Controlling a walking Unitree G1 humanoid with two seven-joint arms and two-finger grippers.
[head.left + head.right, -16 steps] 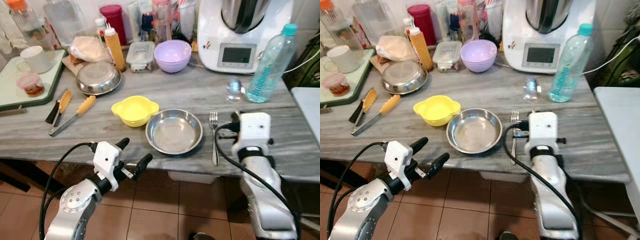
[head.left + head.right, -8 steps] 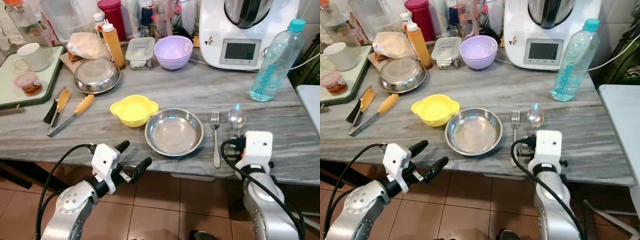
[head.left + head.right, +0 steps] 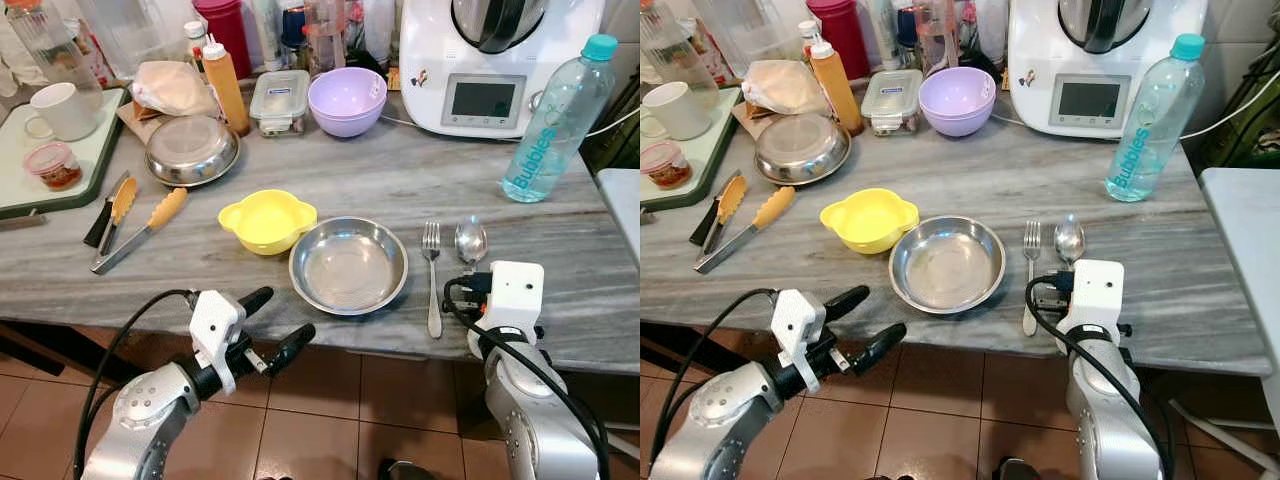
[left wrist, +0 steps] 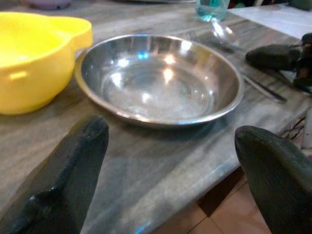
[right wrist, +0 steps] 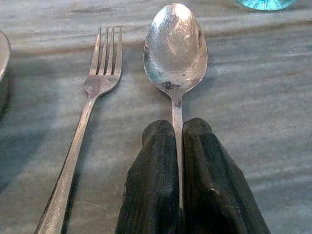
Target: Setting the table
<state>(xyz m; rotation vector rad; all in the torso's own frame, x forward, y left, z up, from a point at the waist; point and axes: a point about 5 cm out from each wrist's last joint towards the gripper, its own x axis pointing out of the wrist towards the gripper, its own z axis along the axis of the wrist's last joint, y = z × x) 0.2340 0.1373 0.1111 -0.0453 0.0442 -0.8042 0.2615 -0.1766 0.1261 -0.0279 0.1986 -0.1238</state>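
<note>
Left eye view: over the last second my right end effector has drawn back toward the bench edge, and the spoon it carried above the bench beside the water bottle now lies flat just right of the fork, bowl pointing away from me. With the steel bowl as my landmark, the fork sits just to its right and the spoon one place further right, so I judge the cutlery for this setting is placed and only letting go remains. The yellow bowl touches the steel bowl's upper left rim. My left end effector hangs just above the bench near its front edge, down and left of the steel bowl, fingers spread, holding nothing

Right eye view: the same layout; my own wrist housing hides the grip on the spoon

Left wrist view: the steel bowl sits empty straight ahead between my parted fingers

Right wrist view: here is what the head views hide, my two fingers pressed together on the spoon handle, so I have not released it
</note>
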